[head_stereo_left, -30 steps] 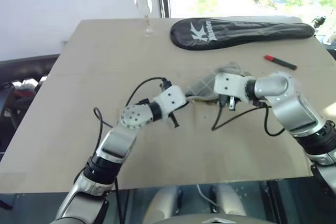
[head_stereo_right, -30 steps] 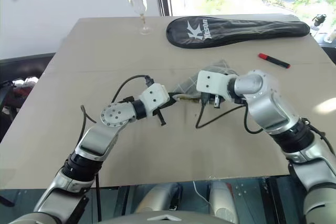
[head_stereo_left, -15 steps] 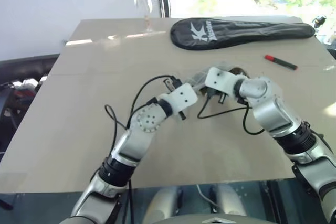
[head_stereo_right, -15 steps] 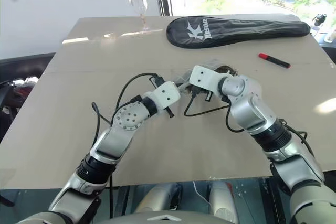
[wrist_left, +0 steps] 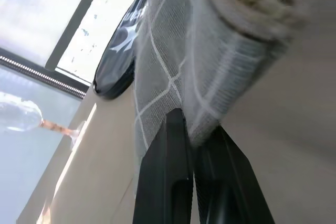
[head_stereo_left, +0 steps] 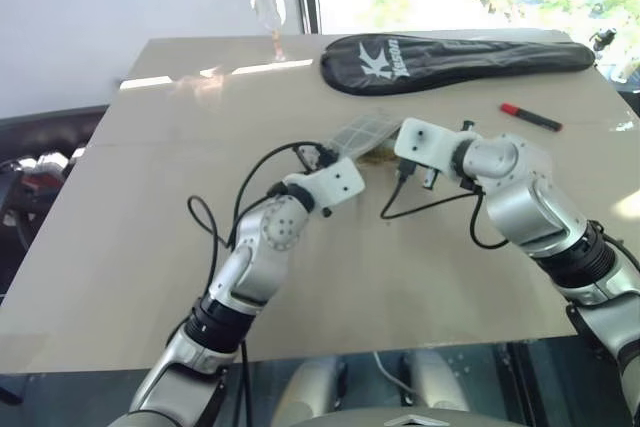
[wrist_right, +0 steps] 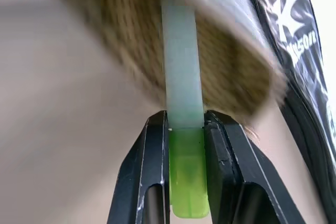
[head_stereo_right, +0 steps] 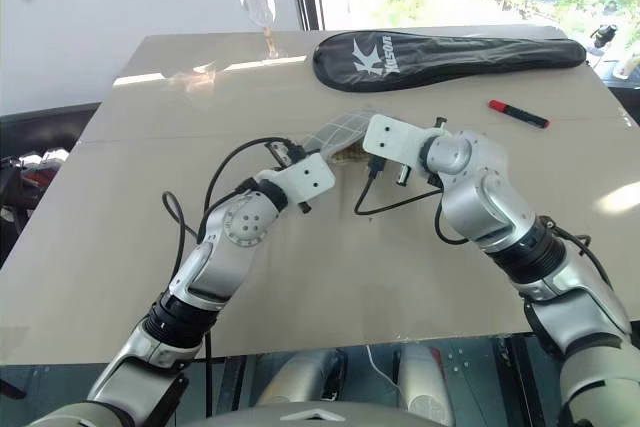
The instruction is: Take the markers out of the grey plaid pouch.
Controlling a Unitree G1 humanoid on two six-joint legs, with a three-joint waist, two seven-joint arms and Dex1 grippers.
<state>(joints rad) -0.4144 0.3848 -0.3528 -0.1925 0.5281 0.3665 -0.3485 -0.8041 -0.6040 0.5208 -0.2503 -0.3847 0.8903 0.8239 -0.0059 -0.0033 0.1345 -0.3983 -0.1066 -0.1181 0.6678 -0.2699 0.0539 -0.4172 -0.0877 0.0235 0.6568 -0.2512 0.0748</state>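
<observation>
The grey plaid pouch (head_stereo_left: 358,134) is held off the table between my two grippers, with its tan-lined mouth (wrist_right: 231,77) turned toward the right one. In the left wrist view my left gripper (wrist_left: 195,132) is shut on the pouch's fabric edge (wrist_left: 173,51). My right gripper (wrist_right: 185,121) is shut on the pale green marker (wrist_right: 181,77); the marker's front part is still inside the mouth and its bright green end sticks out behind the fingers. In the head views both grippers meet at the table's middle. A red marker with a black end (head_stereo_left: 532,118) lies on the table to the right.
A long black racket cover with white lettering (head_stereo_left: 450,57) lies along the table's far edge. A wine glass (head_stereo_left: 268,2) stands at the far left of it. The table (head_stereo_left: 150,207) ends close in front of the arms.
The left wrist has rolled and pushed forward, tipping the pouch up so it slants toward the far left. The right gripper has tilted down a little, still at the pouch's mouth.
</observation>
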